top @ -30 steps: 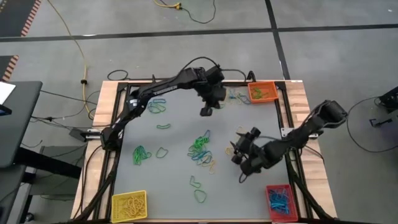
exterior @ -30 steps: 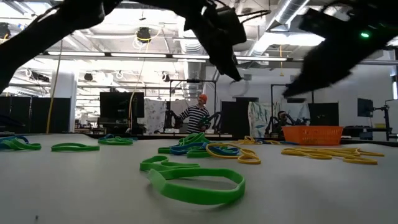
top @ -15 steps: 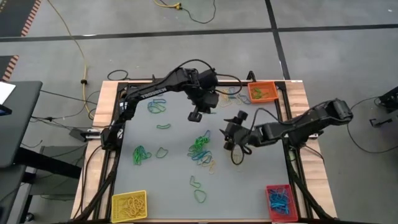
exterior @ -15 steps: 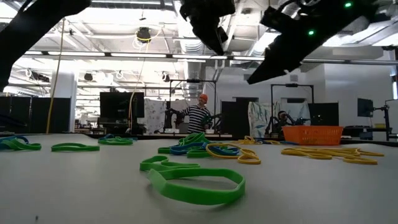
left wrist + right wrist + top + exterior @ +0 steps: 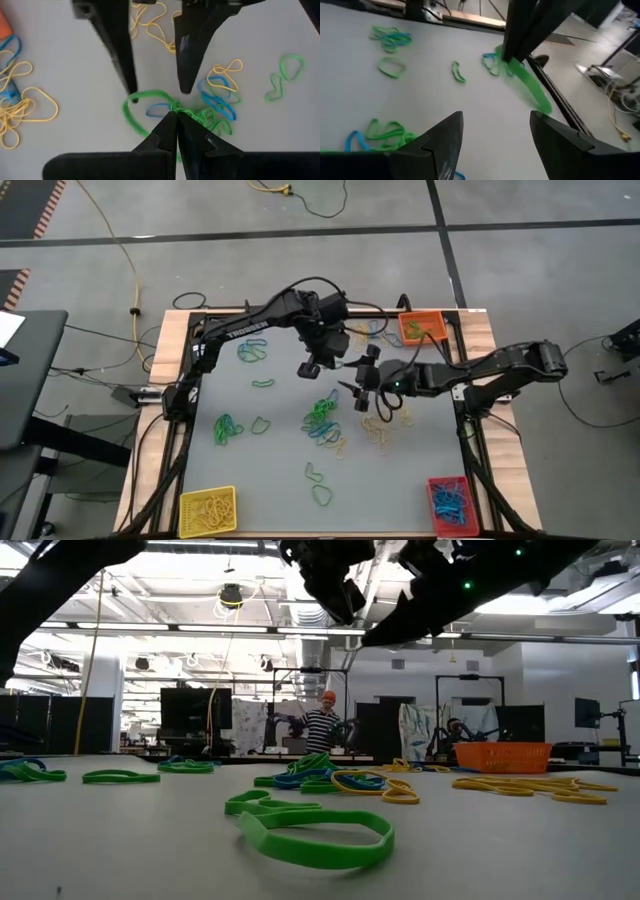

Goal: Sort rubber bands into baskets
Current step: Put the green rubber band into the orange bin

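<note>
Even overhead light, soft shadows on the table [image 5: 280, 480]. Low view: bright ceiling lights [image 5: 230, 630] silhouette both arms. Right wrist view blurs.

Two dark, jointed arms carry white lettering, loose black cables, small green lights and tapered black fingers.

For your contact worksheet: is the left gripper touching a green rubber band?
Touching. Right wrist view: the left gripper pinches a green rubber band dangling from its shut jaws.
</note>
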Controlling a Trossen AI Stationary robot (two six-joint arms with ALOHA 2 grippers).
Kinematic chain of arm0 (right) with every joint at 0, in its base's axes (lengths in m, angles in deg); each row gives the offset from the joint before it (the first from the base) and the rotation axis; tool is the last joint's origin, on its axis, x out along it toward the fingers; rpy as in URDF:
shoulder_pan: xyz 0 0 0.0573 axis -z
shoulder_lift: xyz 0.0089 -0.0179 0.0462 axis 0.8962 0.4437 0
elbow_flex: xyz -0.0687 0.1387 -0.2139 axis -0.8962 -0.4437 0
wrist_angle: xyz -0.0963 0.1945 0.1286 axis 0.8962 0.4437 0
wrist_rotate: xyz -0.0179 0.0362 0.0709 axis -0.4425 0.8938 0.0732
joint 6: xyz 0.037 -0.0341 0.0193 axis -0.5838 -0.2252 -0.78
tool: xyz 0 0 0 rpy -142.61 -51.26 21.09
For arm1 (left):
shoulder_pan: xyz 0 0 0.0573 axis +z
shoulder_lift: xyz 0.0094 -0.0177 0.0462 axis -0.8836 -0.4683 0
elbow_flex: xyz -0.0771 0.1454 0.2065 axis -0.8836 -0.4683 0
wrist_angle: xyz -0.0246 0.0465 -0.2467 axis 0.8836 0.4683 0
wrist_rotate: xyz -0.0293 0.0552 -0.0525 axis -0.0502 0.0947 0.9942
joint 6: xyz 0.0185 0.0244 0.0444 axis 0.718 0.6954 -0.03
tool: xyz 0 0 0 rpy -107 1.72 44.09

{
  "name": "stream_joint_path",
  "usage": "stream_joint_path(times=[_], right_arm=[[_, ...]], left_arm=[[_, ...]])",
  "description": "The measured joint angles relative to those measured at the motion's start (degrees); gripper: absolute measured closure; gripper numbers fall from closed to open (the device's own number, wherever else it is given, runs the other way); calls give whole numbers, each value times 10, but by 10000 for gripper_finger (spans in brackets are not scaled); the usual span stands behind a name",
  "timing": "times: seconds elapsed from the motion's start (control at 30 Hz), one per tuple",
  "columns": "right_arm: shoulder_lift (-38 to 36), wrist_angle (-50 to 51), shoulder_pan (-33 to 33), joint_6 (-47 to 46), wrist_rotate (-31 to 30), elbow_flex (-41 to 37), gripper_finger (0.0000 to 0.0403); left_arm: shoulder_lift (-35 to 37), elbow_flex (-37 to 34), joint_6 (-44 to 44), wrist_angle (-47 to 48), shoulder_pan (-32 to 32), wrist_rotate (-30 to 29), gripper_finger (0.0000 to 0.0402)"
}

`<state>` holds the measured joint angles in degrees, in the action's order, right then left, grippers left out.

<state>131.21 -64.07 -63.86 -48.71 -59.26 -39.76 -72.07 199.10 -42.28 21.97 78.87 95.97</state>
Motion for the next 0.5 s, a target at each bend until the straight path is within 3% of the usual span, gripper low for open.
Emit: stream_joint_path(times=[0.2,0.5], right_arm=[[0,-32,8,15,19,0,161],[0,-21,7,15,11,0,237]], left_arm=[[0,0,0,-2,-1,19,401],[0,0,-7,14,-10,10,401]])
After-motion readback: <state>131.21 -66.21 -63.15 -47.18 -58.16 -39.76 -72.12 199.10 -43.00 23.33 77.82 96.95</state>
